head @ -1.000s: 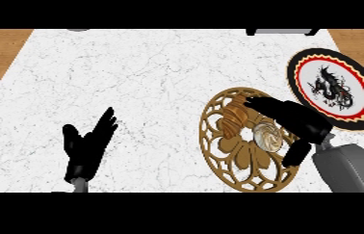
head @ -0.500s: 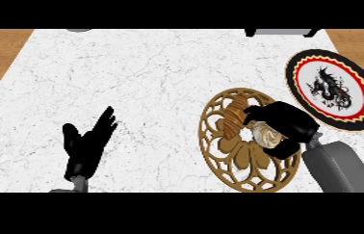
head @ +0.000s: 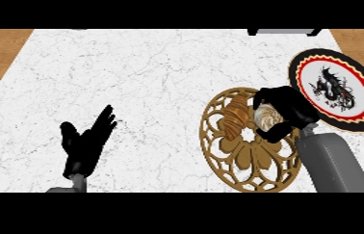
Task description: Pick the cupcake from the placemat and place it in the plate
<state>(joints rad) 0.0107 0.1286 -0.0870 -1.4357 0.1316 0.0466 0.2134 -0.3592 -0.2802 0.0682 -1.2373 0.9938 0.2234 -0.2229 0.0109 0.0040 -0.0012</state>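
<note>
One cupcake is held just above the round gold placemat, with the right hand curled round it, fingers gripping; lifting it has begun, and carrying it to the plate just beside the placemat is, I judge, not yet done. A croissant lies touching or just beside the cupcake and might be nudged, while the left hand rests open on the white marble surface, well apart.
</note>
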